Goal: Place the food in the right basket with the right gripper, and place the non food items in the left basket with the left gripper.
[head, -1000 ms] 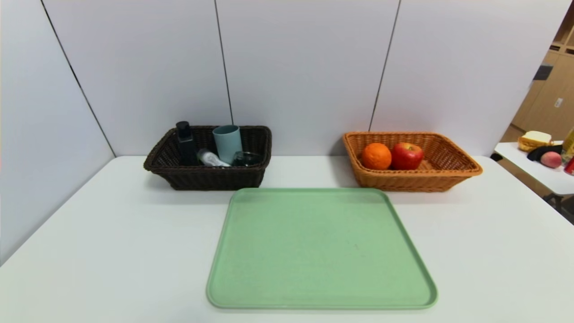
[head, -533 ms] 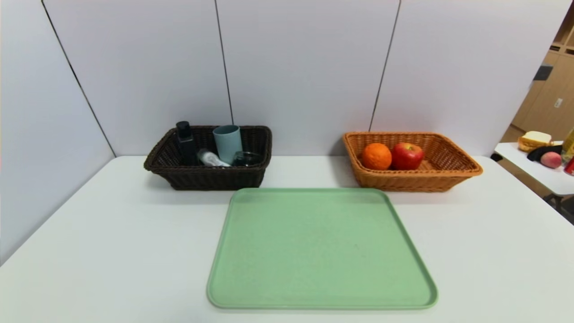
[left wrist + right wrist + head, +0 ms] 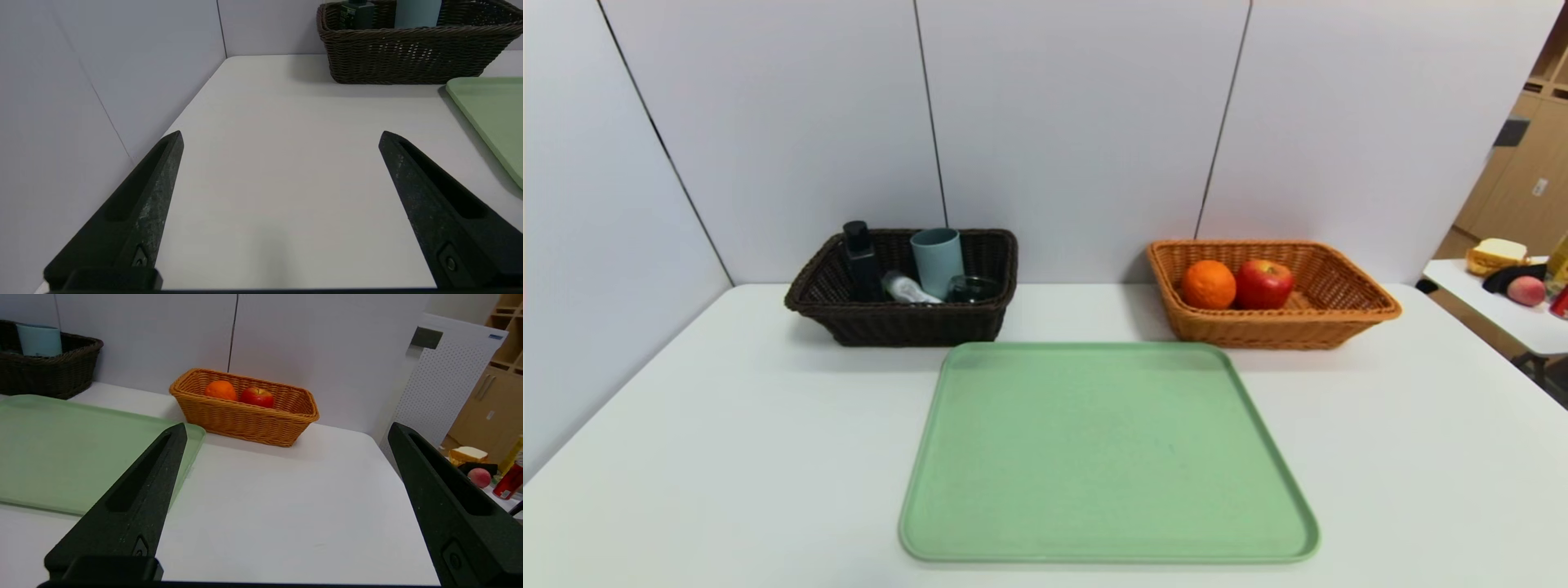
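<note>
The dark brown left basket [image 3: 898,322] holds a black bottle [image 3: 859,260], a blue-grey cup [image 3: 937,260], a white tube [image 3: 907,288] and a dark glass item [image 3: 970,288]. The orange right basket [image 3: 1282,327] holds an orange [image 3: 1208,284] and a red apple [image 3: 1263,283]. The green tray [image 3: 1107,449] is bare. Neither gripper shows in the head view. My left gripper [image 3: 280,136] is open and empty above the table's near left, facing the left basket [image 3: 408,57]. My right gripper [image 3: 286,428] is open and empty above the table's near right, facing the right basket [image 3: 245,412].
Grey wall panels close the back and left of the white table [image 3: 727,425]. A side table [image 3: 1515,314] at far right carries bread, a peach and other items. A white perforated panel [image 3: 445,379] stands beyond the table's right edge.
</note>
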